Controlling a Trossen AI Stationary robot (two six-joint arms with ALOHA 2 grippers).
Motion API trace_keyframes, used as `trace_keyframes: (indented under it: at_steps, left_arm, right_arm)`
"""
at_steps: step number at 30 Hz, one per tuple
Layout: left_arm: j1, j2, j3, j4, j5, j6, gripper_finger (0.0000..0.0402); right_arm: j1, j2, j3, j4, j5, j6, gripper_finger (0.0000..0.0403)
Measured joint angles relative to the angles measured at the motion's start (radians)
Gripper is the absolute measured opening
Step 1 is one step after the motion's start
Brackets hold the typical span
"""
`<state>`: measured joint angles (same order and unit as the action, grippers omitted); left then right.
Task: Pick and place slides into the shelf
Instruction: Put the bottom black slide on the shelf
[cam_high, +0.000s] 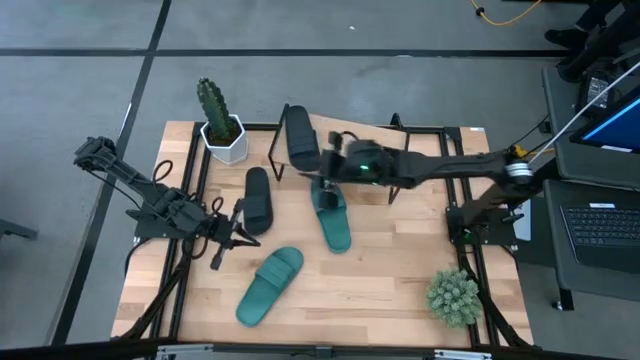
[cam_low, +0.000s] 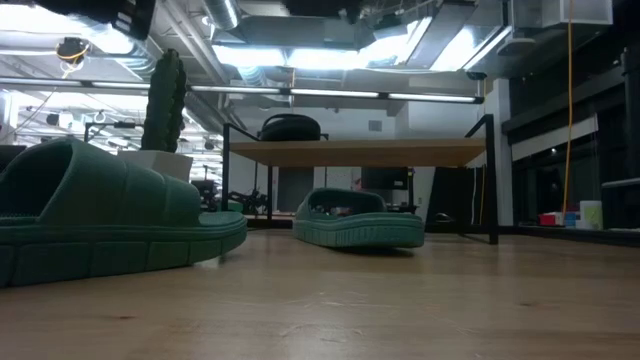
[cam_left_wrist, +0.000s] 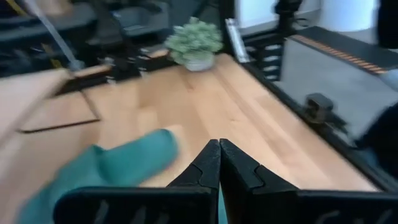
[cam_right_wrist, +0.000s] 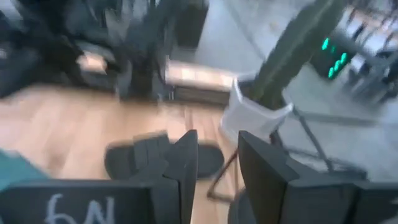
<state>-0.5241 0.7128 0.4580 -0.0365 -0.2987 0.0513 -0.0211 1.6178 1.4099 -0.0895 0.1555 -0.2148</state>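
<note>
Teal and black slides lie about on the wooden table (cam_high: 400, 260). One black slide (cam_high: 301, 136) already sits on the shelf (cam_high: 420, 142), at its left end near the cactus in a white pot (cam_high: 220, 125). The second black slide (cam_high: 259, 198) lies flat on the table, just in front of the shelf's left end. One teal slide (cam_high: 334, 218) lies near the middle of the table, partly under the right arm. The other teal slide (cam_high: 270, 285) lies closer to the front edge, tilted, and well apart from the shelf.

The right gripper (cam_high: 325, 170) reaches across the shelf board, beside the black slide resting there. Its two fingers (cam_right_wrist: 258, 171) stand apart with a gap between them, and nothing is caught in that gap.

The left gripper (cam_high: 243, 238) moves well above the table on the left side, next to the front teal slide, its fingers (cam_left_wrist: 205, 168) pressed tight together with nothing held.

A small bushy green plant (cam_high: 454, 297) stands at the table's front right corner
</note>
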Motion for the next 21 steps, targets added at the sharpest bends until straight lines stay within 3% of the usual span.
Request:
trace_keyframes:
  at_steps: [4, 11, 15, 21]
  left_arm:
    - [0.014, 0.001, 0.0, 0.049, -0.116, 0.087, 0.0]
    - [0.108, 0.018, 0.002, 0.232, -0.1, 0.244, 0.0]
    - [0.223, 0.075, 0.023, 0.261, -0.106, 0.246, 0.0]
    - [0.38, 0.242, 0.17, 0.24, -0.103, 0.247, 0.0]
  right_arm:
    - [0.05, -0.142, -0.217, 0.147, -0.001, 0.001, 0.0116]
    - [0.111, -0.324, -0.582, 0.427, 0.0, 0.032, 0.0116]
    - [0.118, -0.404, -0.712, 0.534, 0.001, 0.06, 0.0116]
    - [0.118, -0.493, -0.82, 0.552, 0.003, 0.081, 0.0116]
